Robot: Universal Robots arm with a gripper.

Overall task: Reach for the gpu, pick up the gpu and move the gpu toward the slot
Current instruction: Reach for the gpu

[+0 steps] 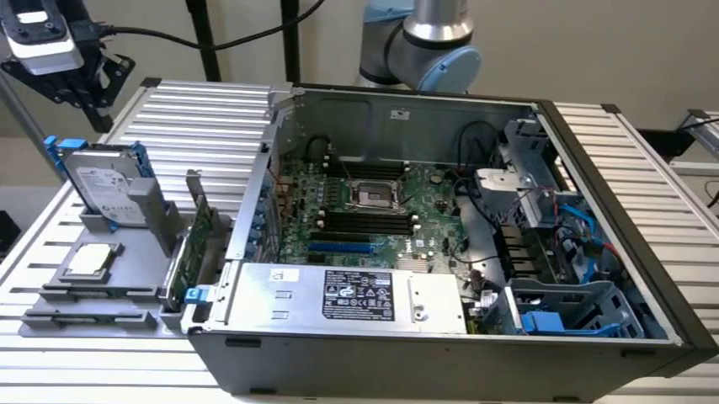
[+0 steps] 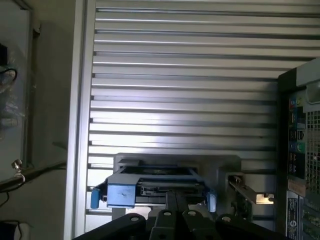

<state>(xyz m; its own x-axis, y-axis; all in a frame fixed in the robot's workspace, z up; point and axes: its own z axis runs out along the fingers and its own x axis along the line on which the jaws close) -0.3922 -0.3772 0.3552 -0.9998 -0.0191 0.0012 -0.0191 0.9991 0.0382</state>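
One thin green card, the gpu (image 1: 202, 229), stands on its long edge in a grey holder (image 1: 79, 300) on the worktop (image 1: 90, 364). In the exterior view it is at about nine o'clock from the open computer case (image 1: 450, 370). I think it stands up like that so the jaws can come down over its top edge. The case lies on its side with the lid off, so its inside faces up. The gripper (image 1: 73, 88) hangs high at about eleven o'clock from the gpu, well apart from it. Its jaws look closed on nothing. The gpu is flat, with a silver metal strip at one end.
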